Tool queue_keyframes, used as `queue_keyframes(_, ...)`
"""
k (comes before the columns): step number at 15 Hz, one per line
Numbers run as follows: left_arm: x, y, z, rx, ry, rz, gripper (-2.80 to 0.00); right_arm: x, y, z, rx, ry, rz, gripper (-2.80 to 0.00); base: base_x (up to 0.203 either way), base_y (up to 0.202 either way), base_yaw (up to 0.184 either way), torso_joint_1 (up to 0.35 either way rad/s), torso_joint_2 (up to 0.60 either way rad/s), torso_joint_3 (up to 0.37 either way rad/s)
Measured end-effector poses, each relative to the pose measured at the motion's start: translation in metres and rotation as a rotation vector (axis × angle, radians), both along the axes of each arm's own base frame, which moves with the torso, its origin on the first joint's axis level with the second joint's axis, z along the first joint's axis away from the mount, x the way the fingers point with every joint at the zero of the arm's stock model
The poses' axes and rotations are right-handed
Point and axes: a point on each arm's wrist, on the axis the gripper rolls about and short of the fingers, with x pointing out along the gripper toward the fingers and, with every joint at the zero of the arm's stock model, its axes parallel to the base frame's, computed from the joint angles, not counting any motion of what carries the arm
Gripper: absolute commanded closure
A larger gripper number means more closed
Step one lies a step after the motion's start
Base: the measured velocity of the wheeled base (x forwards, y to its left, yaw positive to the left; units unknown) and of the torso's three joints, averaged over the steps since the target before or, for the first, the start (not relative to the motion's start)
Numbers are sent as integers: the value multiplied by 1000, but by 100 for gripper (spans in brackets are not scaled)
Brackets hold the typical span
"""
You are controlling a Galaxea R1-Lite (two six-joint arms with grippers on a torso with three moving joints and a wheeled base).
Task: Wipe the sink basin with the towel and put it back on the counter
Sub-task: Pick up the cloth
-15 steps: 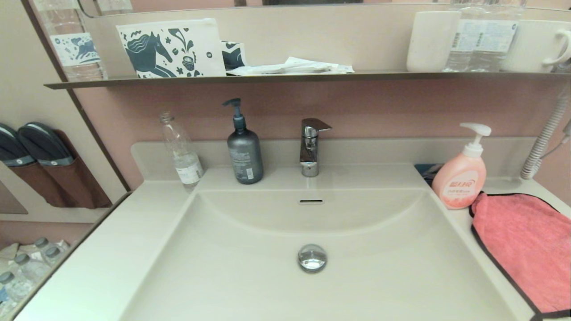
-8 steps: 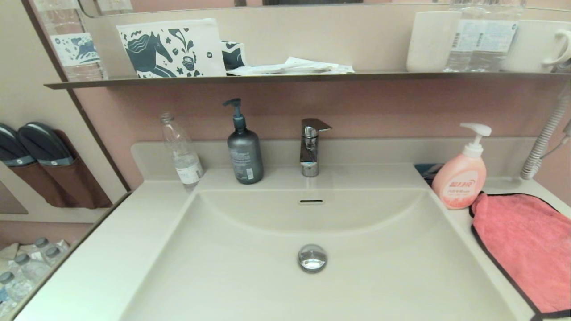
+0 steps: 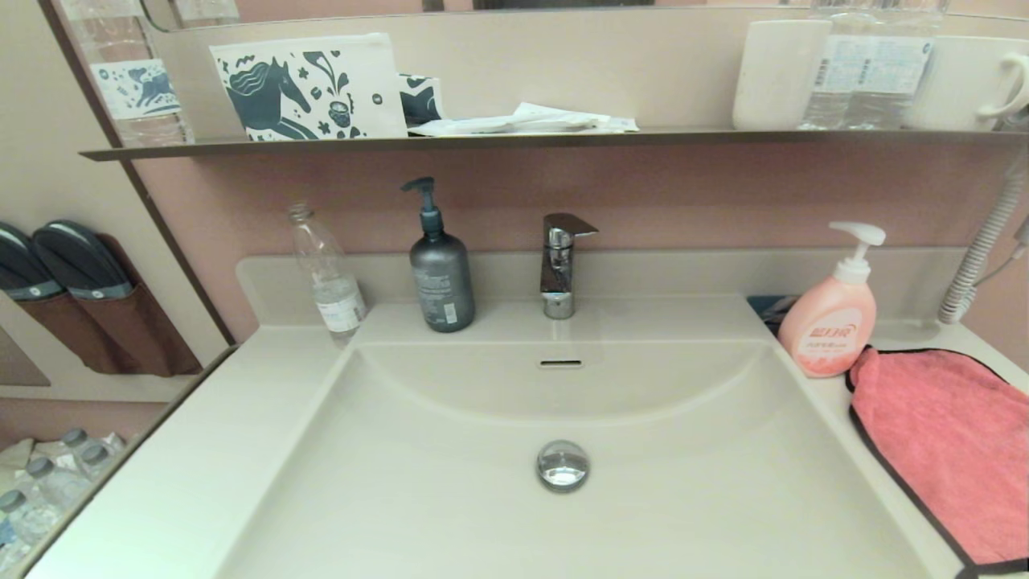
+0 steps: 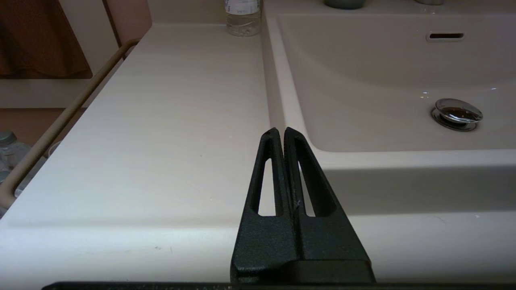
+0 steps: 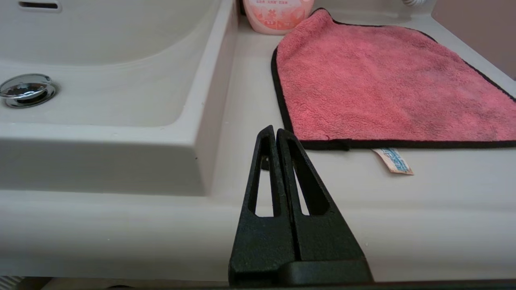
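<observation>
On the far left, the left hand hangs low in front of the table, its two black fingers pressed together on nothing, pointing at the strip of table beside the basin's left rim. It looks parked. At the back of that side stand a clear plastic bottle and, further right, a grey pump bottle.

In the middle lies the sink basin, with the chrome drain plug at its floor, the overflow slot in the curved back wall and the faucet above it. Nothing rests in the bowl.

To the right, the pink soap bottle stands at the basin's far corner, touching or just beside the towel. The towel lies spread flat on the right part of the table, its black edging near the basin rim and a small label sticking out from its near hem. The right hand waits in front of the table edge, clenched and empty, aimed at the gap between basin rim and towel, near the towel's front corner.

Judging by this, the task is at its very start: the towel is not yet picked up. The next move probably calls for the right hand to spread its fingers, advance over the near hem and pinch the fluffy cloth, bunching enough of it that it lifts without dragging against the soap bottle.
</observation>
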Motion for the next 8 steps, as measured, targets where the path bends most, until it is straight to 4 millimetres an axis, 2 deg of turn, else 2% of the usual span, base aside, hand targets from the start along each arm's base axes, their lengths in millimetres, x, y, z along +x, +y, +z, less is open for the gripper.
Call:
queue_keyframes(3,0,0,0,0,0,0,0,-2,0,6,0,-20,7,0,0,0,0,0,0,0)
queue_keyframes(8,0,0,0,0,0,0,0,-7,1,60,25,-97,37,0,0,0,0,0,0,0)
